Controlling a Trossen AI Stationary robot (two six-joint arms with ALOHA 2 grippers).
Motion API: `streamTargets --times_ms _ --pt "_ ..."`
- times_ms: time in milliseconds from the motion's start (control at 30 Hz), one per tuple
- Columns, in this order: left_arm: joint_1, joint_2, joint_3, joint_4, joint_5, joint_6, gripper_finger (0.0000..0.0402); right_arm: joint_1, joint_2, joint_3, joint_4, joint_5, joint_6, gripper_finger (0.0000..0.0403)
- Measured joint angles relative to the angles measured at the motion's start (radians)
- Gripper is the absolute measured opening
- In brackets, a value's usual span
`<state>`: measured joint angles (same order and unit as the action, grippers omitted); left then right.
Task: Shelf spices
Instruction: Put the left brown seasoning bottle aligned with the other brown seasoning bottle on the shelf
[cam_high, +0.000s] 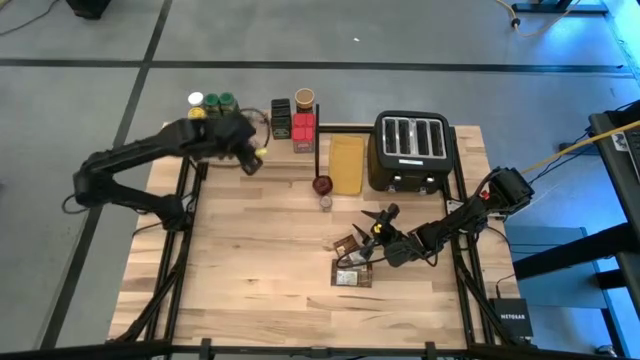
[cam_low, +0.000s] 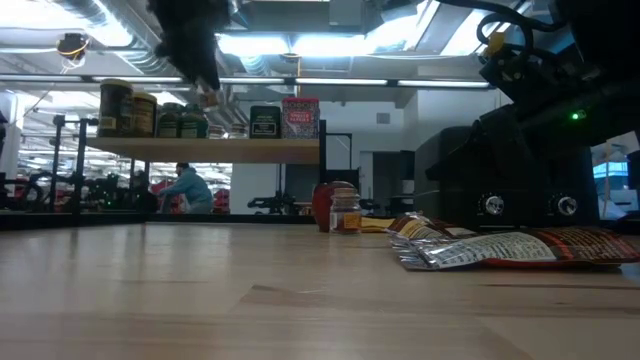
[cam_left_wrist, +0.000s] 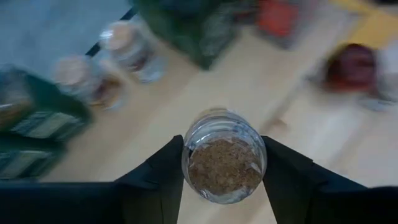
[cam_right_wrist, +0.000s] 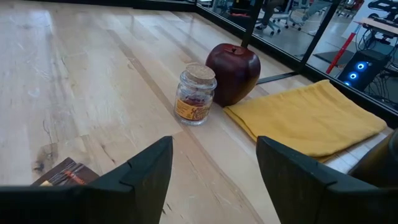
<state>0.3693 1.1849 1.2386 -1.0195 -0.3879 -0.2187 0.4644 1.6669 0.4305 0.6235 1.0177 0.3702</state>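
My left gripper (cam_high: 252, 157) hangs over the table's far left, by the shelf (cam_low: 250, 150), shut on a small clear jar of brown spice (cam_left_wrist: 224, 165). Spice jars (cam_high: 212, 101) and boxes (cam_high: 293, 120) stand on the shelf. A small cork-lidded jar (cam_right_wrist: 196, 94) stands on the table beside a dark red round object (cam_right_wrist: 233, 71). Flat packets (cam_high: 352, 262) lie on the table at mid-right. My right gripper (cam_high: 381, 228) stands open just above the table by the packets, its fingers pointing toward the small jar. My left gripper pinches the clear jar's round wall (cam_left_wrist: 188, 163) between its two fingers, one on each side. One round end of the jar faces the wrist camera. The fingers slant downward from above. The jar is lifted clear, with the wood far below it.
A black toaster (cam_high: 412, 150) stands at the far right. A yellow cloth (cam_high: 347, 163) lies between it and the shelf. Black frame rails (cam_high: 185, 240) run along the table's left and right edges. Bare wood lies at the near left.
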Motion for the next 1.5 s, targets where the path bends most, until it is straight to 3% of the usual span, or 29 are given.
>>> streamTargets --times_ms 200,400,700,1033,1500 --pt "0.204 0.151 0.078 -0.08 0.038 0.104 0.017 0.0 0.0 0.0 0.0 0.0 0.0 0.0237" --pt "0.285 0.242 0.084 -0.05 0.065 0.178 0.017 0.0 0.0 0.0 -0.008 0.0 0.0 0.0237" --pt "0.318 0.244 0.085 -0.035 0.068 0.196 0.0175 0.0 0.0 0.0 -0.022 0.005 0.002 0.0237" --pt "0.346 0.251 0.084 -0.012 0.096 0.205 0.0221 0.0 0.0 0.0 -0.024 0.01 0.017 0.0237" --pt "0.377 0.244 0.083 0.029 0.089 0.226 0.0226 0.0 0.0 0.0 -0.026 0.011 0.018 0.0237"
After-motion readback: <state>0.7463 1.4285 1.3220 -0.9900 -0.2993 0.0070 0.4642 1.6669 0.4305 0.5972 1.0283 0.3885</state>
